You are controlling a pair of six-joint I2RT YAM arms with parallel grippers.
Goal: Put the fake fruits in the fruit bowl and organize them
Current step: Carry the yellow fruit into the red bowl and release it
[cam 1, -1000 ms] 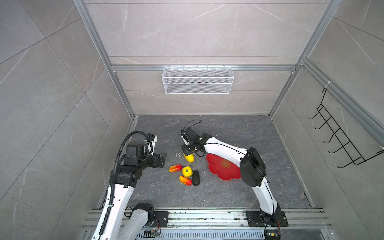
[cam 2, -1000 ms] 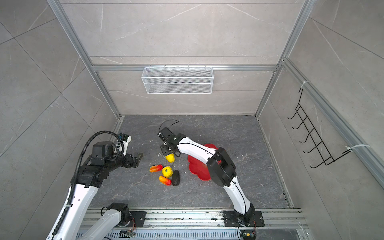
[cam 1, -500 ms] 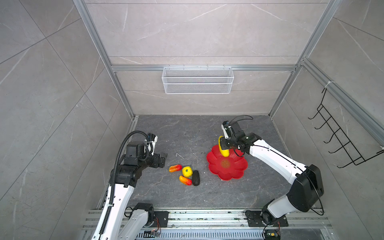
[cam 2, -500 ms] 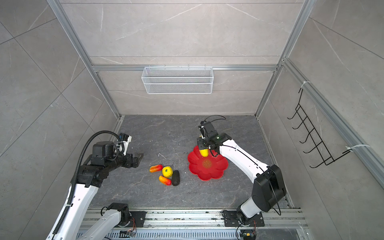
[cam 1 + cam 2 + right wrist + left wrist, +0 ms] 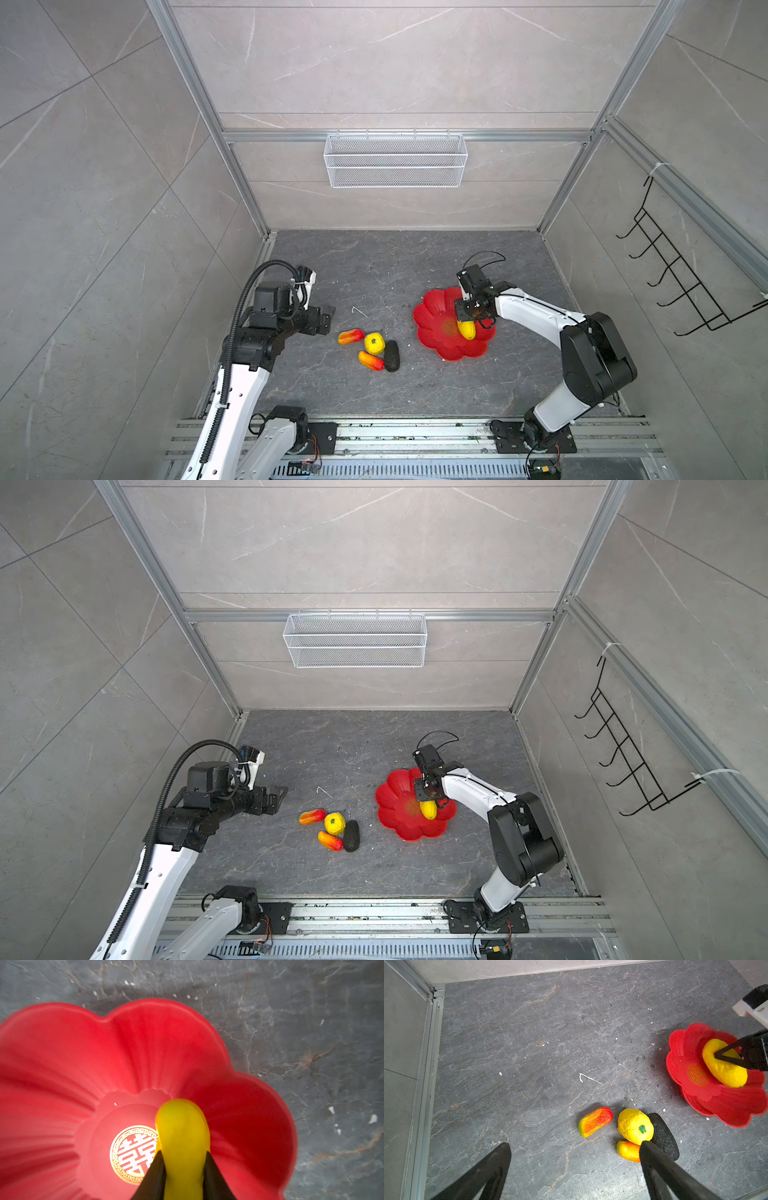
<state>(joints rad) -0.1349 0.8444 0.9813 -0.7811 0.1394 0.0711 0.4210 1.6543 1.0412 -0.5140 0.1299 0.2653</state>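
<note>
Four fake fruits (image 5: 374, 343) clustered on the table (image 5: 374, 270), at 9 o'clock from the fruit bowl (image 5: 432, 307), right hand (image 5: 184, 1154) gripping the long yellow fruit (image 5: 181, 1126) within it, left hand (image 5: 575, 1146) wide

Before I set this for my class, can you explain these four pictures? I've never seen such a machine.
Two robot arms stand on a rail at the front of a tiled booth, each ending in a two-fingered gripper. Two pictures come from a paired camera overhead and look nearly alike; the other two come from cameras on the wrists. The right gripper is shut on a long yellow fake fruit, held over the red flower-shaped bowl. The left gripper is open and empty. On the grey floor lie a round yellow fruit, two orange-red ones and a dark oval one. A white wire basket hangs on the back wall.
</note>
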